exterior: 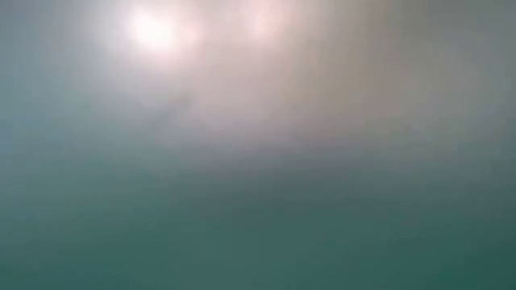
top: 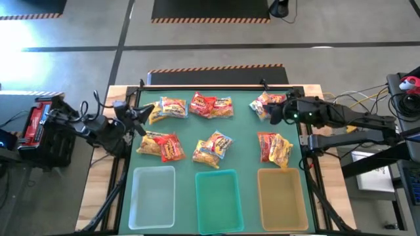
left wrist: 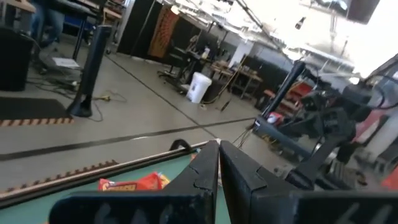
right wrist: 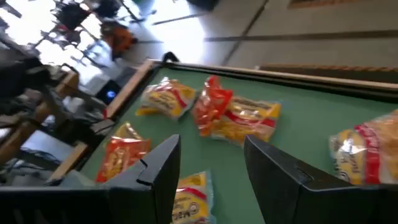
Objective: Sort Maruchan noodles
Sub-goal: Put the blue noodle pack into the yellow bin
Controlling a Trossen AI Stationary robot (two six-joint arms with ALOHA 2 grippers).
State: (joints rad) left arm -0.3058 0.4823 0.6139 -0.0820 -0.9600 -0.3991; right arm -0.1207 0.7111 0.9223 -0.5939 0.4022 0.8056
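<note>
Though camera-blurred, noodles [top: 211, 105] unsorted.

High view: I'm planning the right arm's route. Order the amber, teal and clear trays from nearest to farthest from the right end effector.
From the right end effector, at the table's far right corner:
1. Amber tray, near edge, right side.
2. Teal tray, near edge, middle.
3. Clear tray, near edge, left side.
</note>
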